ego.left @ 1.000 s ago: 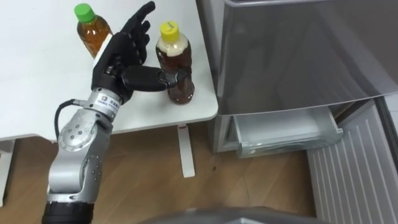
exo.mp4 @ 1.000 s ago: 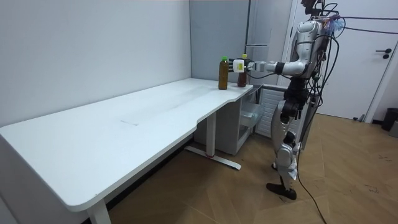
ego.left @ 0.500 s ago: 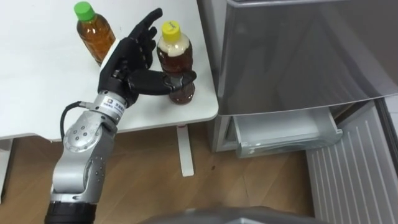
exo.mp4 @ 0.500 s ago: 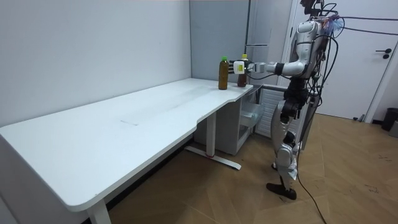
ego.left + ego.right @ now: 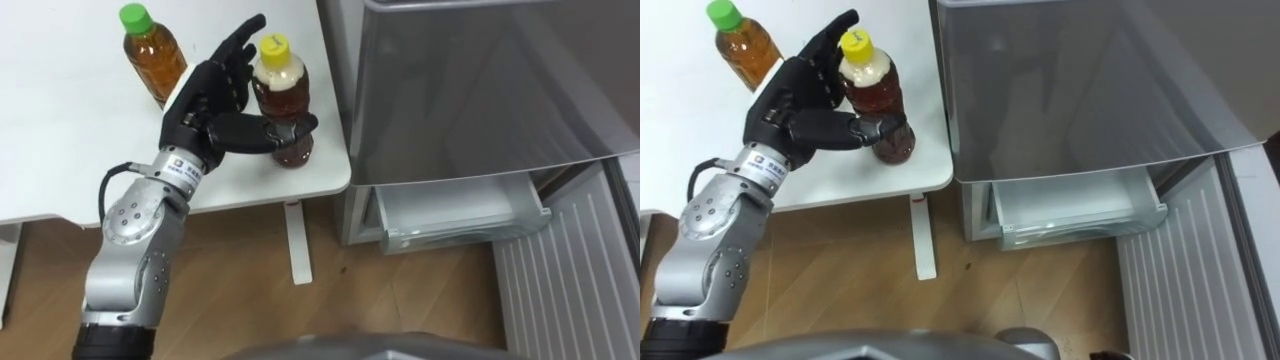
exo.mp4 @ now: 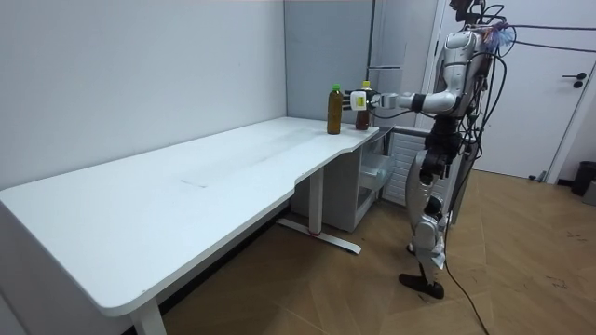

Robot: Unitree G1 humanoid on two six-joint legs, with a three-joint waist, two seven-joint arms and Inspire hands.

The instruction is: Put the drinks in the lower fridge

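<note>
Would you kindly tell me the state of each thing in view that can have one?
yellow-capped bottle: capped, upright near the corner of the table, not held.
left hand: open around the yellow-capped bottle, thumb across its front, fingers behind it.
green-capped bottle: capped, upright on the table, untouched.
lower fridge door: swung open.
lower fridge drawer: exposed, nothing seen in it.

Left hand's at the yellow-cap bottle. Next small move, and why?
Probably curl the fingers shut. The left hand has its thumb across the yellow-capped bottle, but its fingers stand straight behind it, and the bottle stands on the table.
</note>
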